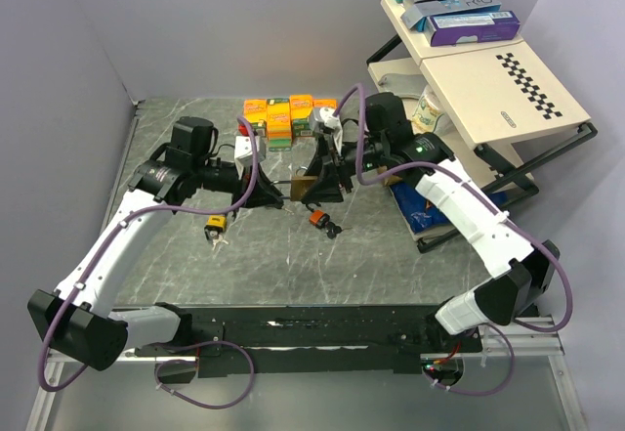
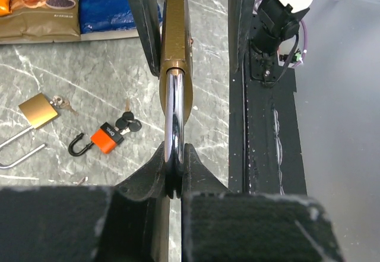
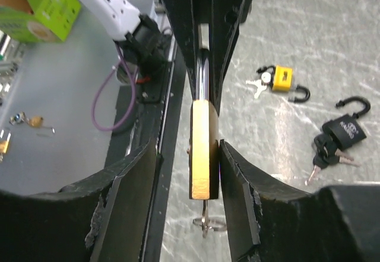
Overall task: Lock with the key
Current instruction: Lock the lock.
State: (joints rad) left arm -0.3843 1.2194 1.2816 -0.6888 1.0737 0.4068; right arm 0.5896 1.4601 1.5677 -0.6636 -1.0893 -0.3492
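Observation:
A brass padlock (image 1: 301, 190) hangs in the air between both arms. My left gripper (image 2: 174, 179) is shut on its steel shackle (image 2: 173, 119), and the brass body (image 2: 175, 42) points away from it. In the right wrist view the body (image 3: 203, 149) sits between the fingers of my right gripper (image 3: 189, 152), which is open. The right finger (image 3: 234, 173) touches the body's side and the left finger stands apart from it. A key (image 3: 205, 214) with a ring sticks out of the padlock's bottom.
On the table lie a yellow padlock (image 1: 215, 224), an orange padlock (image 1: 317, 219) with black keys, a black padlock (image 3: 343, 132) and an open brass padlock (image 2: 37, 110). Small boxes (image 1: 278, 115) stand at the back, a shelf rack (image 1: 488, 69) at the right.

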